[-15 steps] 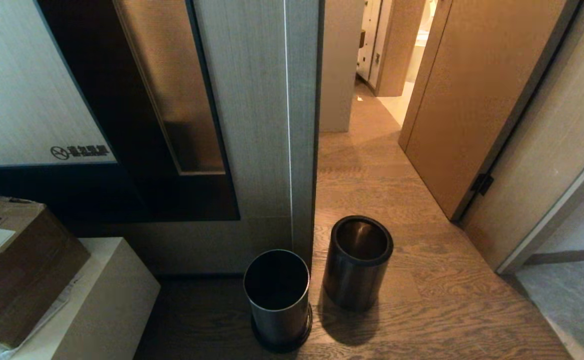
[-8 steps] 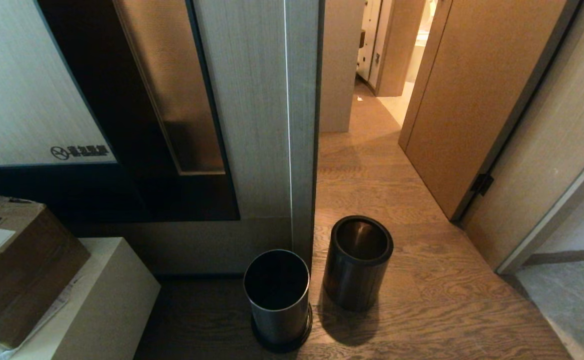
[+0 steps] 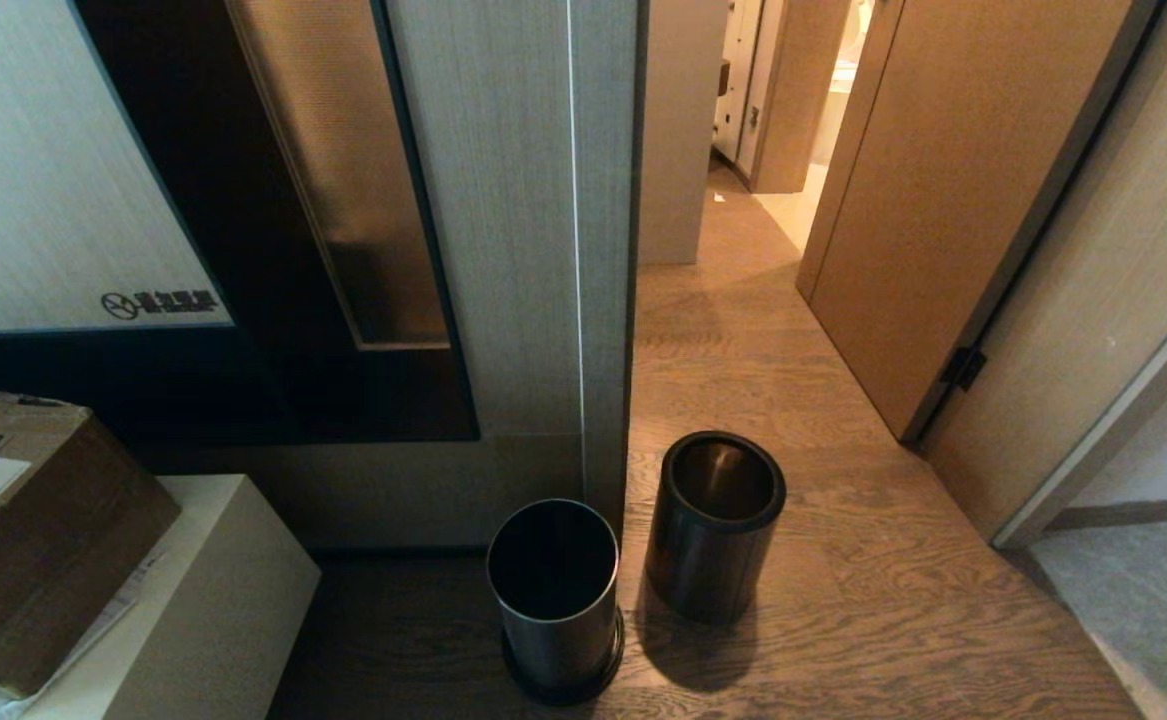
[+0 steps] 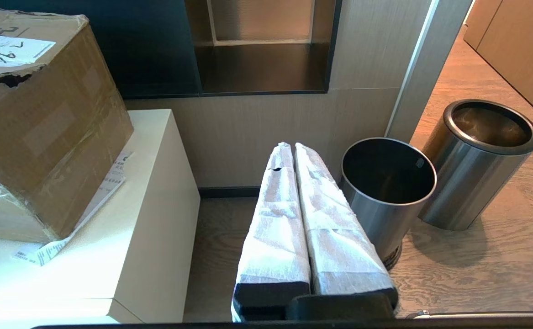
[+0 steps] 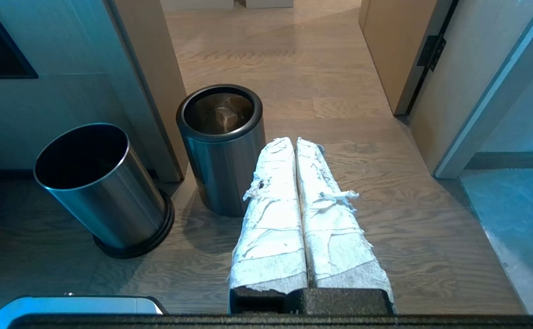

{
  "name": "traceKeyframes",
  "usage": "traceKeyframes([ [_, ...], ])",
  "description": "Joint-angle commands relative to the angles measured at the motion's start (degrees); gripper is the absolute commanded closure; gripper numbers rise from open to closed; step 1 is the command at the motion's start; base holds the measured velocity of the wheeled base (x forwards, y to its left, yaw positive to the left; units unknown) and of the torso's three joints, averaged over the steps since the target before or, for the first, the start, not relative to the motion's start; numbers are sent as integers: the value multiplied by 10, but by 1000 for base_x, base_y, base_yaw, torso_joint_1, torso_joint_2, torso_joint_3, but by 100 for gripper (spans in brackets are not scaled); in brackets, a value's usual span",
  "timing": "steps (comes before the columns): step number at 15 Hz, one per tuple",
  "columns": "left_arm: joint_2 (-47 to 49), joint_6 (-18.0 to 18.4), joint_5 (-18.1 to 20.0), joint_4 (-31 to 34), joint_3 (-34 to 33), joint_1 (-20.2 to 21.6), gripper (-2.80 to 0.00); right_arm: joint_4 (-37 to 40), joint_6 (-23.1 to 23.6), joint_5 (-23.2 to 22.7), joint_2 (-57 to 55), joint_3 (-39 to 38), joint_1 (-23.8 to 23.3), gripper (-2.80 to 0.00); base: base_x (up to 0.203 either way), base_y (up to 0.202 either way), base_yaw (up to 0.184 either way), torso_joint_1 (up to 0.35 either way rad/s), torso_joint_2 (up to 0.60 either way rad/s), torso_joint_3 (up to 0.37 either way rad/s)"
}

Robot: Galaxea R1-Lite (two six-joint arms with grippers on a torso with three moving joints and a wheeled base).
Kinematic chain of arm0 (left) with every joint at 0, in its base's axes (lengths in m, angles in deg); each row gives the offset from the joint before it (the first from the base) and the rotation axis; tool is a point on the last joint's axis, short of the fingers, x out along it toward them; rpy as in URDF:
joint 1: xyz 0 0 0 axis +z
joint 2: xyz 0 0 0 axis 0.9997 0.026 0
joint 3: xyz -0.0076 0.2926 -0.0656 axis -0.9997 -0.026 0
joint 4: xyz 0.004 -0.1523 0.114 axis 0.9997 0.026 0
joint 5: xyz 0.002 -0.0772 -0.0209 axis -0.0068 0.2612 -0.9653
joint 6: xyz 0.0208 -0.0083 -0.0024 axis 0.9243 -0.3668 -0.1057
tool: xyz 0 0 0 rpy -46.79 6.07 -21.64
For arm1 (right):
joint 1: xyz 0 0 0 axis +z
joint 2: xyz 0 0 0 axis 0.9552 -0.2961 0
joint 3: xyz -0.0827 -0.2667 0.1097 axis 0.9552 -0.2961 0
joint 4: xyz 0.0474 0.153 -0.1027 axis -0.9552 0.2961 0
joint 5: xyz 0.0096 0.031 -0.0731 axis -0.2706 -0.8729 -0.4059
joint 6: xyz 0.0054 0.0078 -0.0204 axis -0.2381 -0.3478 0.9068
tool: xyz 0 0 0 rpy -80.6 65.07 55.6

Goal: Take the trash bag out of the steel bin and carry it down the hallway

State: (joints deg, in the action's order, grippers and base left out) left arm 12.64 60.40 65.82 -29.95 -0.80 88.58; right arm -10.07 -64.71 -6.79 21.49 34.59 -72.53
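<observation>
Left hand [image 4: 294, 151] with two long tapered fingers [image 4: 273, 228] wrapped in white crinkled tape, black base, right hand [image 5: 295, 145] alike, wrap frayed, small tears

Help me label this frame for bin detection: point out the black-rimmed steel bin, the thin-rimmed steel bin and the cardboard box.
black-rimmed steel bin [image 3: 708, 560], head view, outer side wall.
thin-rimmed steel bin [image 3: 558, 625], head view, side wall.
cardboard box [image 3: 38, 560], head view, front face.

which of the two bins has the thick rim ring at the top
The farther bin, standing in the hallway opening on the wood floor. Its top carries a thick rounded ring, while the nearer bin by the wall panel has a thin bare edge and a black base ring.
</observation>
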Motion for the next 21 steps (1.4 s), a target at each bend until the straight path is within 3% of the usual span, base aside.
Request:
traceKeyframes([
  [1, 0, 0, 0, 0, -7, 0, 0, 0, 0, 0, 0, 0, 0, 0, 0, 0, 0, 0, 0, 0],
  [21, 0, -1, 0, 0, -7, 0, 0, 0, 0, 0, 0, 0, 0, 0, 0, 0, 0, 0, 0, 0],
])
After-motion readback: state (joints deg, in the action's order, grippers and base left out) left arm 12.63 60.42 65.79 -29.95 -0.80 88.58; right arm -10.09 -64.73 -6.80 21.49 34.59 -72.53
